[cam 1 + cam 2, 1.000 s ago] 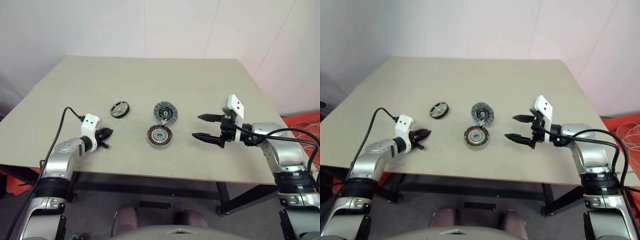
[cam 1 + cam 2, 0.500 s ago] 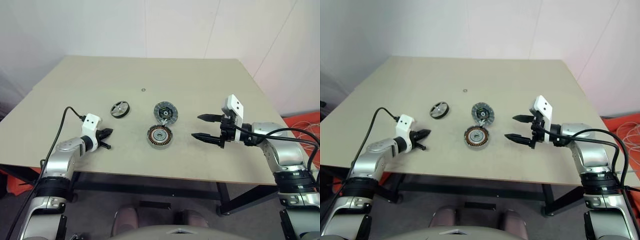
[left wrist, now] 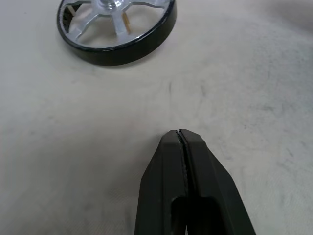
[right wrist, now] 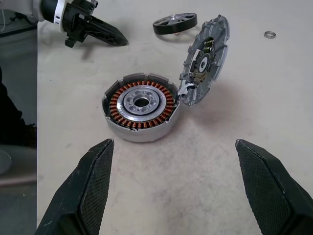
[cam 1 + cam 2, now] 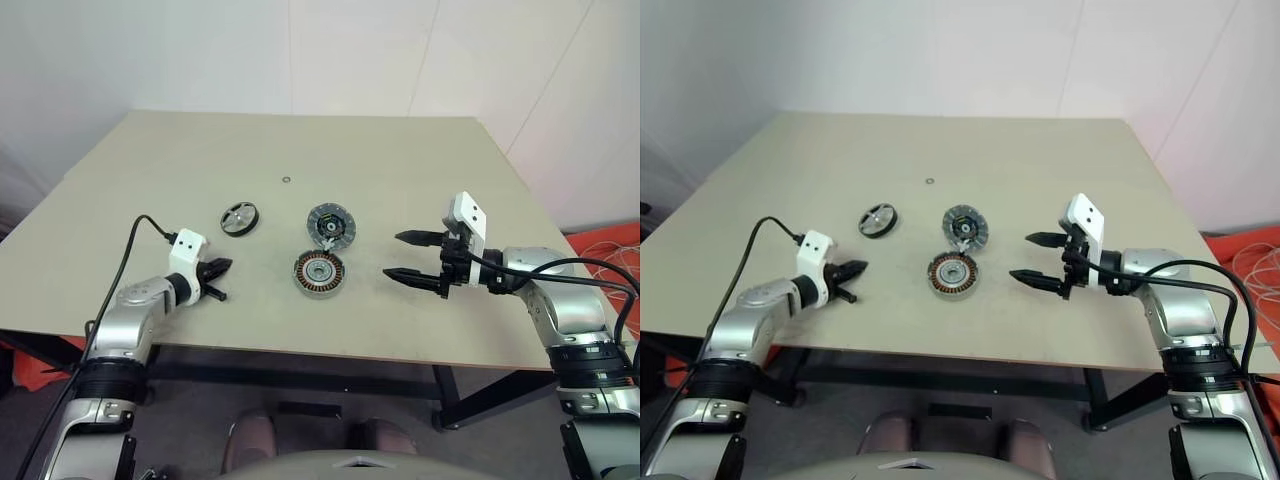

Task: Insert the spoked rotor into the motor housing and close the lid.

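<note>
Table (image 5: 420,160): matte beige top, faintly scuffed, four-sided, set against a pale wall.

Spoked rotor (image 5: 240,218): lies flat, left of frame centre in the head view. Glossy black rim, bright silver hub, flat metal spokes. Free of both grippers.

Motor housing (image 5: 320,272): shallow silver-grey round cup near frame centre, below and right of the rotor. Inside, a ring of copper-brown windings around a polished hub with a central bore. Open, nothing seated in it.

Lid (image 5: 331,224): round grey disc with a notched edge and a dark central hub, just above the housing in the head view. In the right wrist view it stands tilted up, its lower edge meeting the housing rim.

Small thin silver ring (image 5: 287,181): lies alone further up the table, above the rotor and lid.

Left gripper (image 5: 224,267): lower left, low over the table, short of the rotor. The two black fingers are pressed together tip to tip, nothing between them.

Right gripper (image 5: 408,255): right of the housing, pointing toward it. The tapered black fingers (image 4: 90,183) are spread wide and empty.
</note>
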